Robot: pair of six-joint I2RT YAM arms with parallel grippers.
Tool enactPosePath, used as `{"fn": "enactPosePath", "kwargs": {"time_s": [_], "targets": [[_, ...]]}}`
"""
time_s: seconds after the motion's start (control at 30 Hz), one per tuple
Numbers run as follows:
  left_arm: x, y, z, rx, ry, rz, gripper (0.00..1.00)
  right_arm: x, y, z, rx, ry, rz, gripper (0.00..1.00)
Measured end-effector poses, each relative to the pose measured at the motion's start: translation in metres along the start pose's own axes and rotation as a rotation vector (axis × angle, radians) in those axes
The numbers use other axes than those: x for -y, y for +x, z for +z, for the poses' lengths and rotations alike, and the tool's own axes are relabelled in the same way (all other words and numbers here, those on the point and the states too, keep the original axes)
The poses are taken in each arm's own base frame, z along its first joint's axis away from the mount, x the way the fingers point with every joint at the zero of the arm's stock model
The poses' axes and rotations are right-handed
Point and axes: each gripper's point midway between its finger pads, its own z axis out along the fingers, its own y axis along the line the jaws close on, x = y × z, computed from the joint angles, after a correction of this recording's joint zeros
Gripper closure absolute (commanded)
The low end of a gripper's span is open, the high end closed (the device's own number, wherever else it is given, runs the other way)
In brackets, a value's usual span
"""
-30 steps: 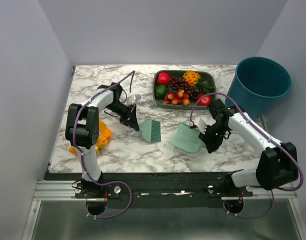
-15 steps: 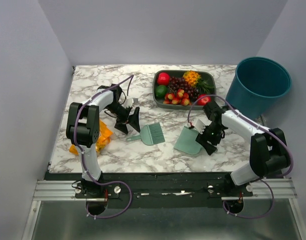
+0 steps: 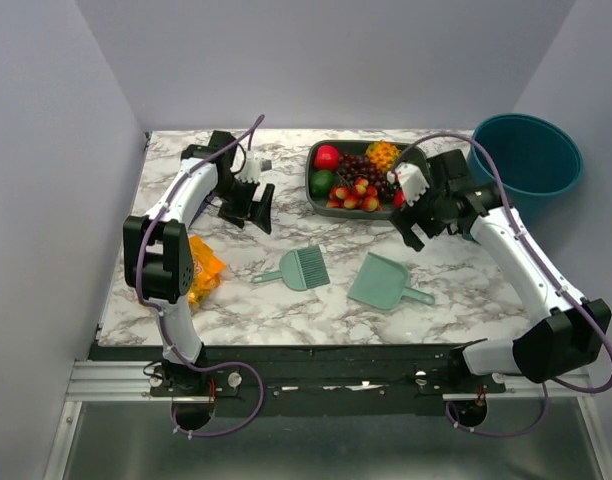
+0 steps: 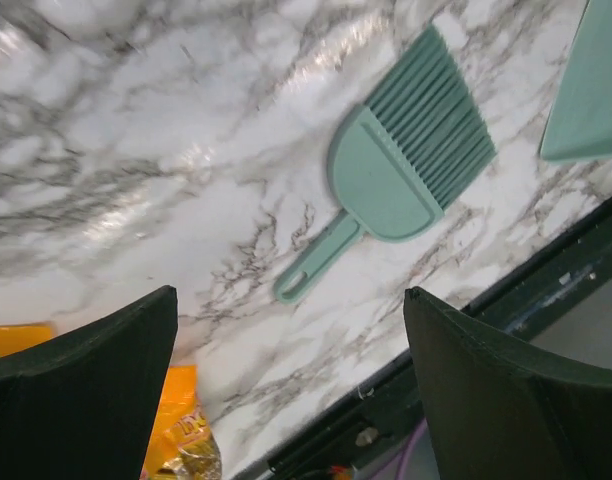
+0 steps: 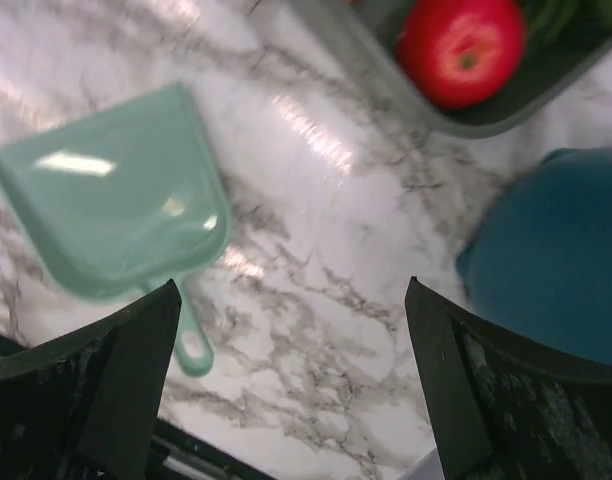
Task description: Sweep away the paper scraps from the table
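Mint-green brush (image 3: 304,268) lies on tabletop (image 3: 286,312) near-side of left tool (image 3: 249,207), handle toward that arm | dustpan (image 3: 381,281) near-side of right tool (image 3: 411,228) | both tools spread wide, holding nothing | paper scraps: none visible in any view

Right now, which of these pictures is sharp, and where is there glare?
Left wrist view: brush crisp, bright glare patches on the table. Right wrist view: softer overall, glare on the dustpan. Top view: even light, no harsh shadows.

Lab test booth: plain walls (image 3: 336,60), aluminium rail (image 3: 111,380)
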Motion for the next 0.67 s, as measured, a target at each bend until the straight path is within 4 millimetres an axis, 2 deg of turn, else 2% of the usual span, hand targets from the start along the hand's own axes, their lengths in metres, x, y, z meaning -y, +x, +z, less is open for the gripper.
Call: {"fn": "enactPosePath", "kwargs": {"time_s": [0.07,0.13,0.23,0.33,0.4,0.47,0.57,0.67], "targets": [[-0.001,-0.019,-0.017,0.071,-0.038,0.042,0.02,0.020,-0.025,-0.016,0.078,0.096,0.064,0.00],[-0.003,-0.034,-0.032,0.131,-0.071,0.068,0.02,0.033,-0.041,-0.025,0.132,0.156,0.103,0.00],[-0.009,-0.053,-0.049,0.201,-0.117,0.089,0.02,0.050,-0.056,-0.036,0.184,0.241,0.151,0.00],[-0.017,-0.068,-0.066,0.260,-0.161,0.097,0.01,0.073,-0.077,-0.056,0.235,0.336,0.184,0.00],[-0.020,-0.079,-0.079,0.302,-0.184,0.104,0.02,0.092,-0.100,-0.079,0.303,0.411,0.198,0.00],[-0.021,-0.097,-0.104,0.378,-0.220,0.124,0.02,0.112,-0.125,-0.110,0.398,0.499,0.214,0.00],[-0.019,-0.126,-0.148,0.515,-0.276,0.159,0.02,0.135,-0.157,-0.164,0.556,0.623,0.241,0.00],[-0.019,-0.151,-0.193,0.652,-0.347,0.191,0.02,0.145,-0.173,-0.206,0.691,0.711,0.259,0.00]]}}
